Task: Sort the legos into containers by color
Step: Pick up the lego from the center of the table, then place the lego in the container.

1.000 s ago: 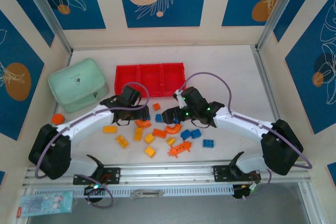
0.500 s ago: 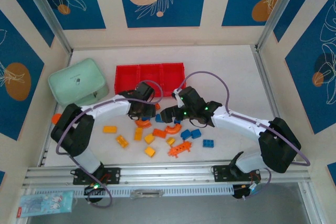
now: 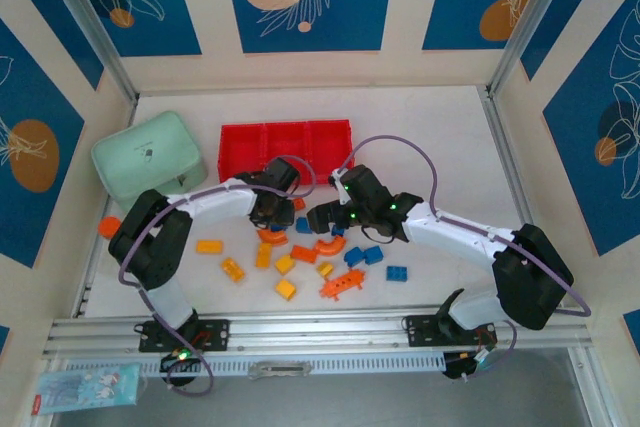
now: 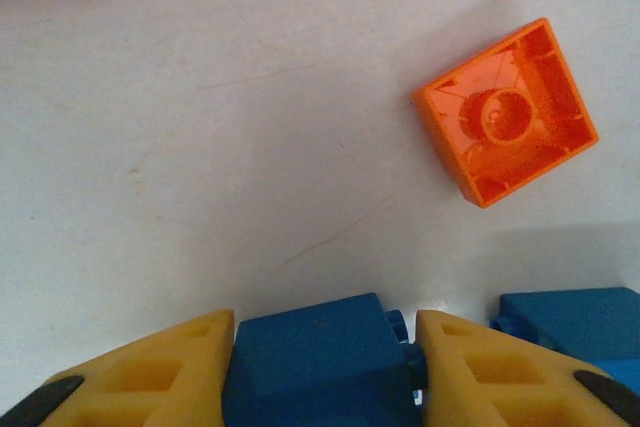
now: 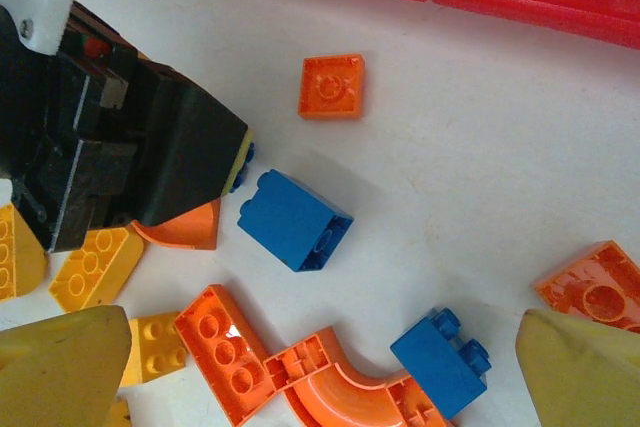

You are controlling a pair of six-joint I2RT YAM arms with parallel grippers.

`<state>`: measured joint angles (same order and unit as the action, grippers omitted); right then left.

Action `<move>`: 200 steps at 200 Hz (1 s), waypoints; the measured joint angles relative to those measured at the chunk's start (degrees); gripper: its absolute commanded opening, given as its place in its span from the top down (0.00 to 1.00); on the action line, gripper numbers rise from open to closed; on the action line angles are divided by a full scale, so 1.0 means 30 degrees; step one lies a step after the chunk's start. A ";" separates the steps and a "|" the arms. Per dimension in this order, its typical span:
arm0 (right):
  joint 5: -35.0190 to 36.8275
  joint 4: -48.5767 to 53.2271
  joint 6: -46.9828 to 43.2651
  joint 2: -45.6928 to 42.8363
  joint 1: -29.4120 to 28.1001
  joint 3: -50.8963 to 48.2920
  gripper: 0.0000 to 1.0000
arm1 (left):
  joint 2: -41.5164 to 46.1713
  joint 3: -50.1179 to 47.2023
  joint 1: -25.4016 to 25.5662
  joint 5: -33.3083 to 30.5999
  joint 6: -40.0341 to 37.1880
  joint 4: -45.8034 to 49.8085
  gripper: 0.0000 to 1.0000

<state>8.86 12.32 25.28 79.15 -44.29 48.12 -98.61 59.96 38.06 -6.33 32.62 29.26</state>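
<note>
My left gripper (image 3: 272,211) (image 4: 322,339) is down among the legos just in front of the red tray (image 3: 285,137). Its yellow fingers (image 4: 170,367) press both sides of a blue lego (image 4: 315,367). Beyond it lies an upside-down orange square lego (image 4: 507,112) (image 5: 331,85), and another blue lego (image 4: 580,322) (image 5: 294,220) rests beside it. My right gripper (image 3: 325,219) (image 5: 320,347) hovers open over an orange arch (image 5: 345,392), a flat orange lego (image 5: 220,347) and a blue lego (image 5: 440,362). The tray's three containers look empty.
A mint green lidded box (image 3: 148,160) stands left of the tray, with a small orange piece (image 3: 110,226) at the left rail. Yellow legos (image 3: 232,269), orange ones (image 3: 340,287) and blue ones (image 3: 397,273) are scattered toward the near edge. The two grippers are close together.
The left arm has swung right and forward to the pile's top edge, and its jaws have narrowed around the blue lego. The right gripper has barely shifted and stays wide.
</note>
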 measured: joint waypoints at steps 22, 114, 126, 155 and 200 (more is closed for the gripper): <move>0.0073 0.0284 -0.0175 -0.0036 0.0000 0.0204 0.01 | 0.0109 0.0000 0.0000 -0.0066 -0.0044 0.0051 0.61; 0.0109 0.0634 -0.0597 -0.0255 0.0131 0.1800 0.01 | 0.3606 0.1297 -0.2018 -0.2266 -0.0860 0.1122 0.63; 0.0080 0.0597 -0.0641 0.0015 0.0175 0.2251 0.01 | 0.3563 0.1851 -0.2900 -0.2390 -0.1064 0.1137 0.64; 0.0015 0.0277 -0.0656 0.0750 0.0415 0.3024 0.01 | 0.2805 0.3417 -0.4663 -0.2528 -0.1530 0.0954 0.64; -0.0117 0.0015 -0.0648 0.1494 0.0954 0.3563 0.01 | -0.0342 0.5807 -0.6033 -0.2557 -0.2353 0.0597 0.64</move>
<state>8.51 12.36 23.33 83.64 -41.43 58.81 -99.63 77.38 19.97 -14.00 25.56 31.05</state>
